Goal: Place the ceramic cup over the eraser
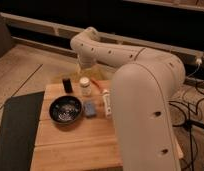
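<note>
1. Where the robot's bulky white arm [145, 105] fills the near right of the view, a wooden surface [70, 147] made of planks lies to its left. A dark mat [15, 130] lies alongside the surface's left edge.
2. Around the middle of the surface sits a wide black bowl [65, 109]. A flat blue-grey pad [89, 108] lies just beside it on the right. Right of the pad lies a long white bottle [106, 102], with a separate red object behind it.
3. Behind the bowl, near the far edge of the surface, the eraser [68, 85] stands upright as a small black block. The ceramic cup [85, 86] stands upright just to the right of it, with a narrow gap between them. The cup rests on the wood beside the eraser, not over it.
4. Directly above the cup hangs the end effector [84, 69], well clear of the rim. It does not touch the cup, but whether it is open or closed cannot be told.
5. Above that, the arm bends at a rounded joint past the far edge of the surface, and a row of small dark holes runs along the link that leads back to the near right.
6. Farthest back are a pale tiled floor [30, 70] and a dark wall, with cables [192, 102] on the right.
</note>
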Controlling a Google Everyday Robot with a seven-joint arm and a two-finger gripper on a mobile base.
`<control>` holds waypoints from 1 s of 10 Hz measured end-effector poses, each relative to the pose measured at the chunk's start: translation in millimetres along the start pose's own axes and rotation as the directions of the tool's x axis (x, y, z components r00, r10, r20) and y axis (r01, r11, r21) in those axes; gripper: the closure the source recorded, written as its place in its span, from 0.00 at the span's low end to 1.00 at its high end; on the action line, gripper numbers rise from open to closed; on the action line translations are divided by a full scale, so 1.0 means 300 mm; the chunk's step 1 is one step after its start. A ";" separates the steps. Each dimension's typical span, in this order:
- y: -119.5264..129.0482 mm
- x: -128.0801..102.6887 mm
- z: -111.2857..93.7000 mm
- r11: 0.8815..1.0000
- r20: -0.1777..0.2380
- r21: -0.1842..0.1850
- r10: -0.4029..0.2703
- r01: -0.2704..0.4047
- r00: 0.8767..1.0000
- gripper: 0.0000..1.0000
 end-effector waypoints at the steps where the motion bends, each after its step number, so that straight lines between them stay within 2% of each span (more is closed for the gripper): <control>1: 0.011 -0.025 -0.008 1.000 0.032 -0.019 -0.015 0.016 0.999 0.35; 2: 0.048 -0.074 -0.017 0.996 0.097 -0.064 -0.059 0.065 0.994 0.35; 3: 0.078 -0.099 -0.016 0.991 0.133 -0.090 -0.090 0.103 0.987 0.35; 4: 0.120 -0.114 0.000 0.981 0.164 -0.125 -0.130 0.151 0.978 0.35; 5: 0.141 -0.114 0.018 0.974 0.171 -0.138 -0.155 0.179 0.973 0.35; 6: 0.158 -0.086 0.069 0.963 0.155 -0.154 -0.198 0.221 0.968 0.35; 7: 0.148 -0.066 0.103 0.960 0.134 -0.151 -0.217 0.237 0.967 0.35; 10: 0.102 -0.061 0.154 0.960 0.087 -0.123 -0.244 0.253 0.966 0.35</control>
